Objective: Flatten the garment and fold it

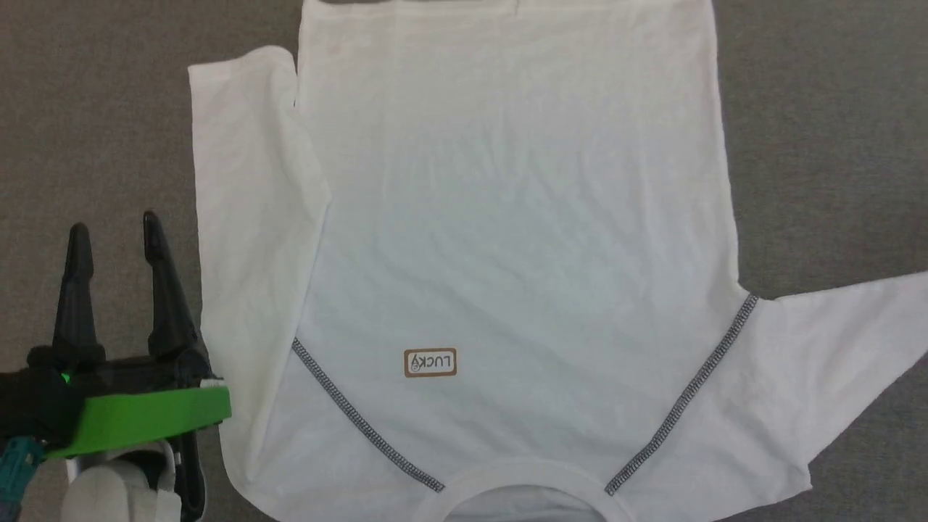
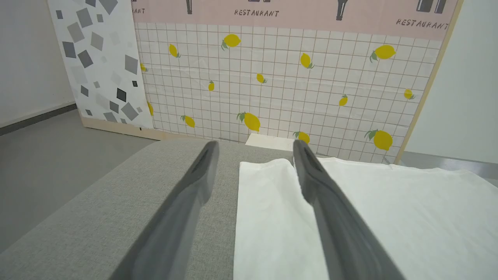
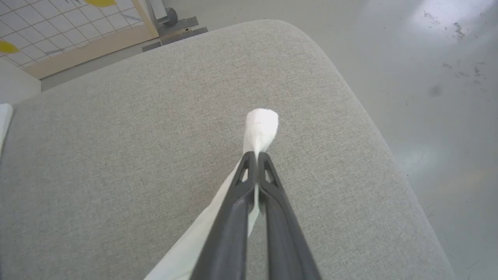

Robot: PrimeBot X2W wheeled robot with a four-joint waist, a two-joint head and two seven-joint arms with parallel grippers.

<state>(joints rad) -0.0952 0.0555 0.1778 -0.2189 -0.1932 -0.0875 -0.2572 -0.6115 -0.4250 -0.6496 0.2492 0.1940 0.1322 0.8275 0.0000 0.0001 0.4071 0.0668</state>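
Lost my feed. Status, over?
Left gripper open beside garment. Right gripper shut on its sleeve cuff. Body flat on grey cushion; nothing blocking.

At the lower left of the head view, the left gripper (image 1: pixel 114 226) is shown with two long black fingers (image 1: pixel 165 290) tapered to rounded tips, on a black body lit by a small green light (image 1: pixel 65 378). A bright green band (image 1: pixel 145 417) is wrapped beneath, beside a teal part (image 1: pixel 14 464) and a pale forearm (image 1: pixel 119 496). At the centre of the right wrist view, slim triangular cut-outs (image 3: pixel 244 175) are seen near the dark tips of the right gripper (image 3: pixel 256 154).

Thin, smooth white cloth garment (image 1: pixel 507 217) on matt grey woven upholstery (image 1: pixel 819 145).
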